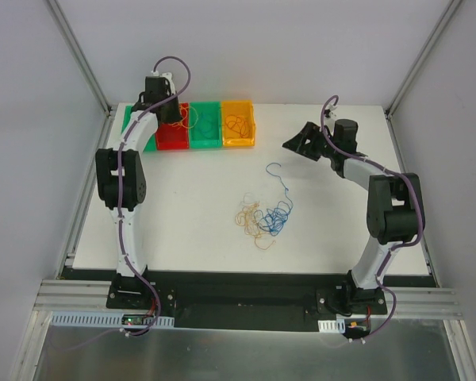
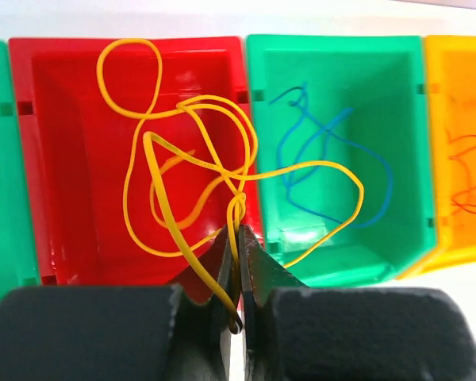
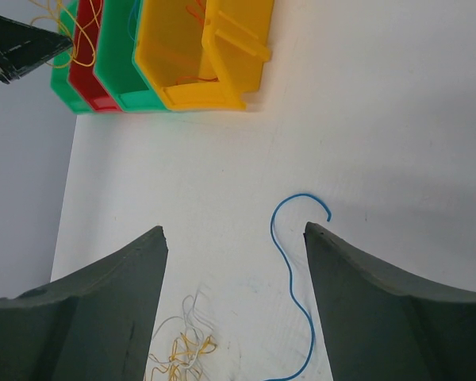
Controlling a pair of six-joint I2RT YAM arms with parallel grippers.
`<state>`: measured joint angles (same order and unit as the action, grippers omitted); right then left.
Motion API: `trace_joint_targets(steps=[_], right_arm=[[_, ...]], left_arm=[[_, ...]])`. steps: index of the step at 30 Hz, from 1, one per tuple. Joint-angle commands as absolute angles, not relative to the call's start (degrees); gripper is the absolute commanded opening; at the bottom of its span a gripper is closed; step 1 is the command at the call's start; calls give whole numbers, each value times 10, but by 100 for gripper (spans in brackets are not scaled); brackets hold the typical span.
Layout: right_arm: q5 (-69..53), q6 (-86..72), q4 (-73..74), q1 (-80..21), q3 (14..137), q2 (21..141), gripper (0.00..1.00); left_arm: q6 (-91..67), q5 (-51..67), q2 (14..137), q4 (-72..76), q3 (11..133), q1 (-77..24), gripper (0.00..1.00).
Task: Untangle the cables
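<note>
A tangle of orange, yellow, blue and white cables [image 1: 263, 218] lies on the white table right of centre. One blue cable [image 1: 284, 184] trails up out of it. My left gripper [image 1: 173, 115] hangs over the red bin [image 1: 172, 139] at the back left. In the left wrist view it [image 2: 239, 238] is shut on a looping yellow cable [image 2: 174, 241] that spreads over the red bin [image 2: 63, 159] and the green bin [image 2: 381, 103]. My right gripper [image 1: 299, 143] is open and empty above the table. In its wrist view [image 3: 234, 228] the blue cable [image 3: 290, 282] lies below and between the fingers, with the tangle [image 3: 178, 353] to the lower left.
Several bins stand in a row at the back: green [image 1: 131, 127], red, green [image 1: 205, 136], orange [image 1: 239, 136]. The second green bin holds blue cable [image 2: 301, 151], and the orange bin [image 2: 460, 79] holds orange cable [image 2: 468, 171]. Frame posts stand at the table's back corners.
</note>
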<state>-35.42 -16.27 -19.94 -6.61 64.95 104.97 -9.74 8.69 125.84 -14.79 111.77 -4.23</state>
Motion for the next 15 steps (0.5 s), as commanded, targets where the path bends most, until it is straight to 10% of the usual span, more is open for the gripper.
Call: trace_joint_targets(steps=[1, 15], right_arm=[[-370, -162, -221, -62, 675, 1061, 72], [-373, -164, -221, -65, 683, 1069, 72]], left_arm=[[-124, 70, 1267, -110, 1138, -29, 0], [-139, 72, 1283, -85, 1089, -15, 0]])
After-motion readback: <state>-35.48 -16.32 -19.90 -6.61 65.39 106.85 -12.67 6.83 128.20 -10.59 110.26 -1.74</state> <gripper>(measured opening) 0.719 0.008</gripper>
